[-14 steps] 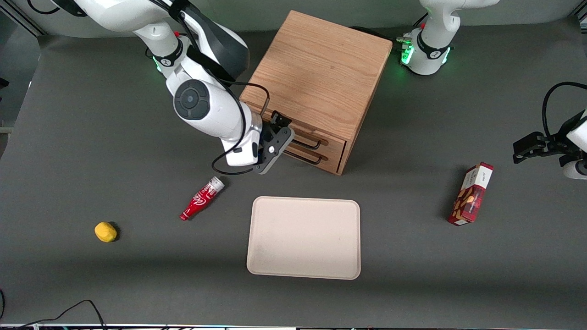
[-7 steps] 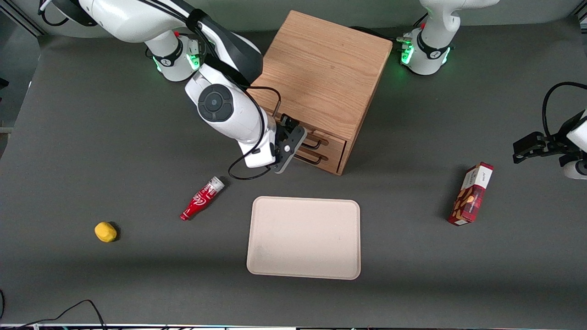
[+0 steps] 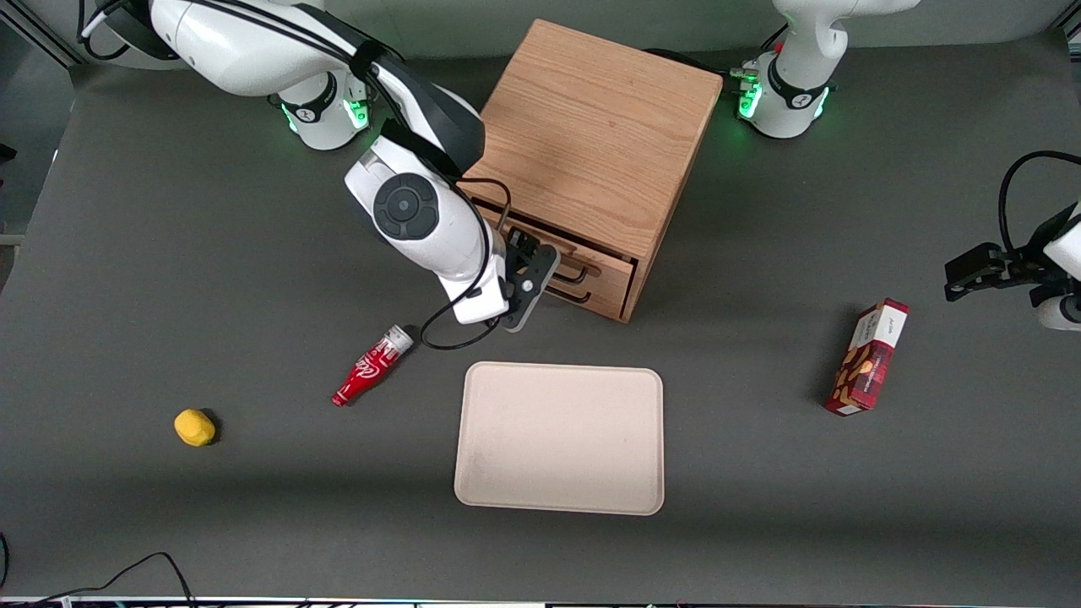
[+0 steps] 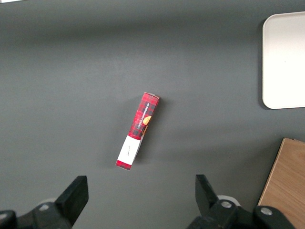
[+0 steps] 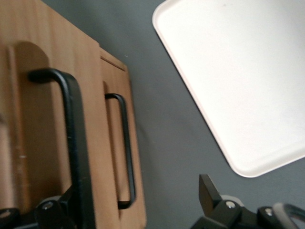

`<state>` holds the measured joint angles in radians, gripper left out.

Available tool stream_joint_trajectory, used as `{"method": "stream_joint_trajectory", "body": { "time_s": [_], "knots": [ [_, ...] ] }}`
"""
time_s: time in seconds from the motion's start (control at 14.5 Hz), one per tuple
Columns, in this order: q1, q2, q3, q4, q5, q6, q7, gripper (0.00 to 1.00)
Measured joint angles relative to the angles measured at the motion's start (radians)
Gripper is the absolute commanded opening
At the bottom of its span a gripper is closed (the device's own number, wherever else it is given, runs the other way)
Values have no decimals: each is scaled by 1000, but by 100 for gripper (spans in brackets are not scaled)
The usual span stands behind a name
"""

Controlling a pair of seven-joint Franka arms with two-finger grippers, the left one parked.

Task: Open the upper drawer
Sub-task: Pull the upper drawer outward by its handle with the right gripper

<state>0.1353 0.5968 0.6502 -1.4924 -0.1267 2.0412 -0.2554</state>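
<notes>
While gripper (image 3: 534, 263) sits at upper drawer (image 3: 564, 253) front, fingers (image 5: 209, 191) spread wide astride black bar handle (image 5: 71, 138); drawer slightly pulled out of oak cabinet (image 3: 591, 135).

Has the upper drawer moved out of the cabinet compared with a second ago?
Yes. The upper drawer now juts out toward the front camera past the bottom drawer, with a dark gap under the cabinet top. The gripper is at its handle.

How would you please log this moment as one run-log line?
arm: right | gripper: at upper drawer handle, one finger visible outside it | drawer: slightly out | bottom drawer: shut
</notes>
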Motion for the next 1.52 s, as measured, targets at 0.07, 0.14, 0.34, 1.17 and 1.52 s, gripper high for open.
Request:
{"method": "stream_joint_trajectory", "body": {
  "time_s": [0.07, 0.14, 0.34, 1.17, 1.52],
  "knots": [
    [-2, 4, -2, 11, -12, 0, -22, 100],
    [-4, 10, -5, 24, -22, 0, -47, 100],
    [-8, 29, -27, 69, -64, 0, -88, 100],
    [-16, 116, -119, 240, -100, 1, -197, 100],
    [-24, 132, -141, 289, -100, 1, -199, 100]
  ]
}}
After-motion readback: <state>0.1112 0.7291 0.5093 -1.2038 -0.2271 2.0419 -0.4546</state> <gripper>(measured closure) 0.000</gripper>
